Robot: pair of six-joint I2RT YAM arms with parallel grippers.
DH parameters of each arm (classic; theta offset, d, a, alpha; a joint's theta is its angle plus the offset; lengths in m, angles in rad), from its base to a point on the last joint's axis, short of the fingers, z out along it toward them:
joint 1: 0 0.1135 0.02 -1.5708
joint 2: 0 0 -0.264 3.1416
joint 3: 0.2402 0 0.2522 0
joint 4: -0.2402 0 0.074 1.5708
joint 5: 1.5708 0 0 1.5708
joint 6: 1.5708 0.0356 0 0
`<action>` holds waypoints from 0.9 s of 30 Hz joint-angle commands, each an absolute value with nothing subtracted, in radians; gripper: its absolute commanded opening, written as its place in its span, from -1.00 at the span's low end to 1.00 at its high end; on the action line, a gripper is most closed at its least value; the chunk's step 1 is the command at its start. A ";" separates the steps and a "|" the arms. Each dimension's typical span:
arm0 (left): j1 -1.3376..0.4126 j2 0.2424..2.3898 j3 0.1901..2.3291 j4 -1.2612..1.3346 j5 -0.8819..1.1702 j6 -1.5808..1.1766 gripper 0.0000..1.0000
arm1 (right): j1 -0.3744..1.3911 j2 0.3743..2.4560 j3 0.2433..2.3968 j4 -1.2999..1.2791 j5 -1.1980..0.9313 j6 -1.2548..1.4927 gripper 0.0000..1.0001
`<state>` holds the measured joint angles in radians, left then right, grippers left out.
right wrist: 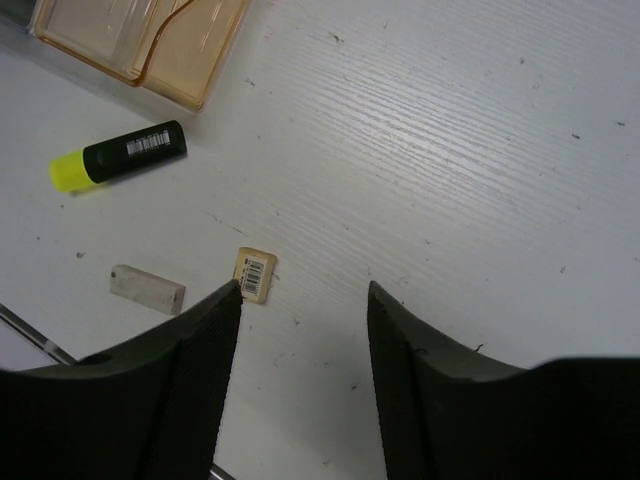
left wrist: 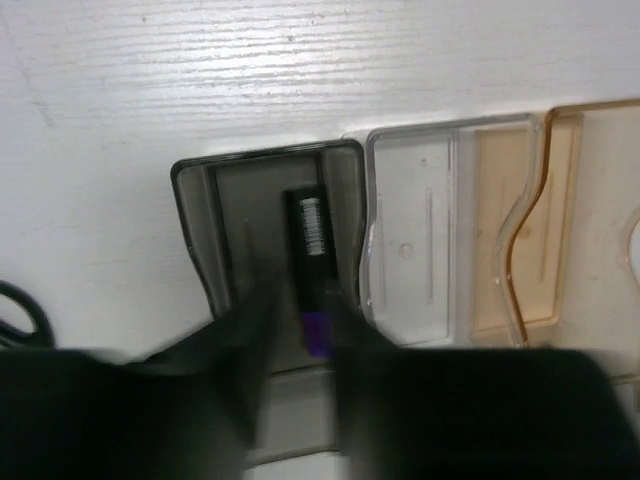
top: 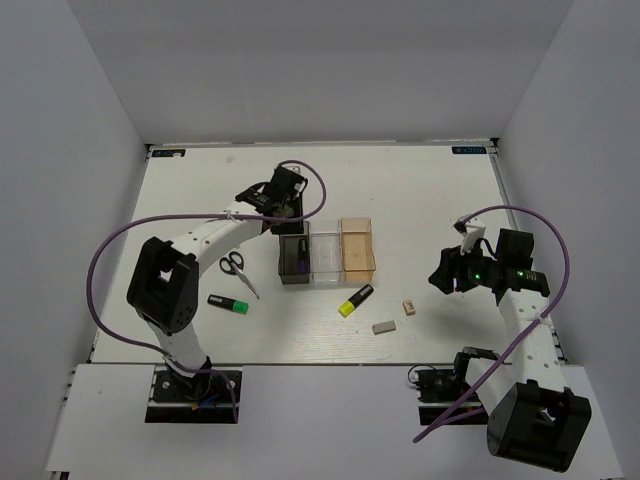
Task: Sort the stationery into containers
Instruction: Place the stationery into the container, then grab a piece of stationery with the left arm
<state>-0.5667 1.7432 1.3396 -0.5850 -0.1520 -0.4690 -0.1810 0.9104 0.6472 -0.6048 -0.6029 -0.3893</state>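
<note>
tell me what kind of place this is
Probably a robot lab test cell: a white table boxed in by plain white walls, two arms bolted at its near edge, and three small bins.

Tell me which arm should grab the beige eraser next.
Right, probably. Its open right gripper hangs just beside the beige eraser, with nothing between them. The left gripper is far off, over the dark grey bin, above the purple highlighter.

top: overhead, whole table (top: 420, 190) | left wrist: close above bins (left wrist: 200, 230) | right wrist: close, downward; orange bin (right wrist: 190, 50) shared
</note>
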 commanded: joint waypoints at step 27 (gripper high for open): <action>-0.351 1.242 0.669 -0.824 -0.253 -1.341 0.26 | -0.031 1.016 0.747 -0.615 -0.423 -0.333 0.44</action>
<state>-0.3737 1.2186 0.6762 -0.8871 -0.2779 -1.2415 -0.0368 1.0359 0.7422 -0.6277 -0.4404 -0.3397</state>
